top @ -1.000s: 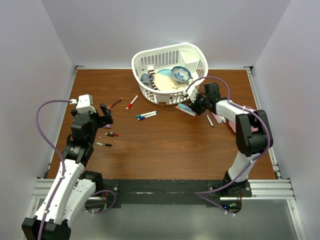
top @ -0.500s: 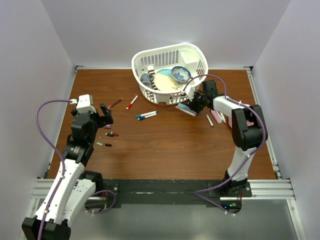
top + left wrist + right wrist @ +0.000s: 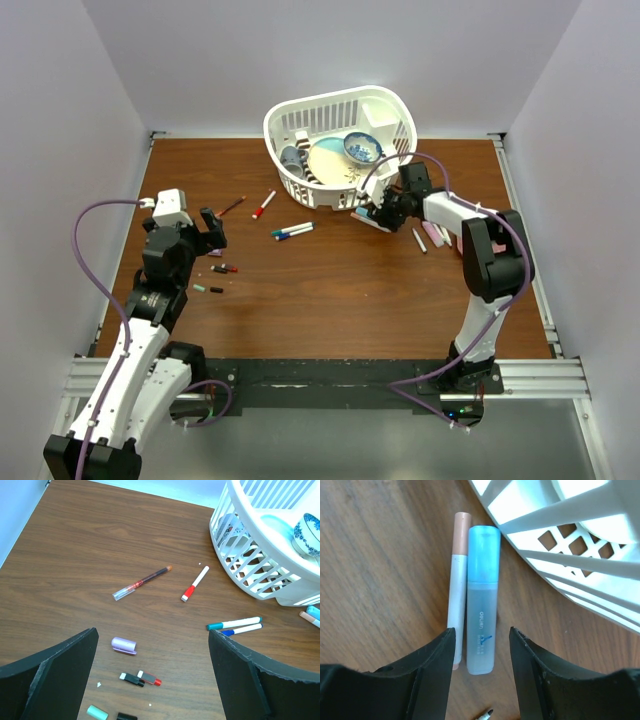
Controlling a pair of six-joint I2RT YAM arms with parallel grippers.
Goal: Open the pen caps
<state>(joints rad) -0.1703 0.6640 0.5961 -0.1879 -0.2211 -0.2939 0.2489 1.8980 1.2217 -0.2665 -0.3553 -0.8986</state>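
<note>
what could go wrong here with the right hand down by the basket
1. The right hand stands open over the blue highlighter, and a thin pen lies right against it. Closing could catch both or flick the pen away.
2. The white basket has its wall close beside one finger, so a sideways shift might knock it.
</note>
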